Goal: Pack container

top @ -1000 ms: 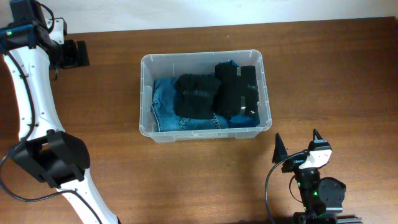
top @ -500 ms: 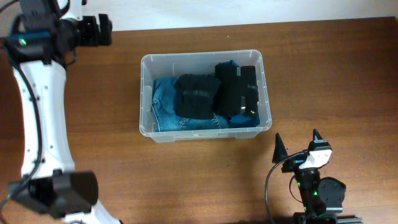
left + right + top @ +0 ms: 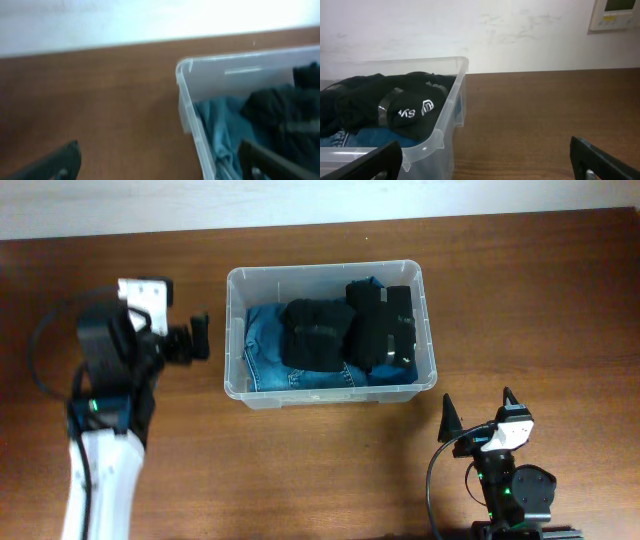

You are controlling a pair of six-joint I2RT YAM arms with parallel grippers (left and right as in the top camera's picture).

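Note:
The clear plastic container (image 3: 331, 273) stands on the wooden table, holding blue jeans (image 3: 262, 340) under black garments (image 3: 350, 328). It also shows in the left wrist view (image 3: 186, 95) and the right wrist view (image 3: 451, 112). My left gripper (image 3: 200, 340) is open and empty, just left of the container's left wall. My right gripper (image 3: 478, 416) is open and empty, near the table's front edge, right of the container's front right corner.
The wooden table (image 3: 530, 300) runs out to the right and left of the container. A white wall lies behind, with a wall panel (image 3: 616, 12) at the top right of the right wrist view.
My left arm has swung down from the table's far left corner toward the container's left side. The right arm and the container's contents have not moved.

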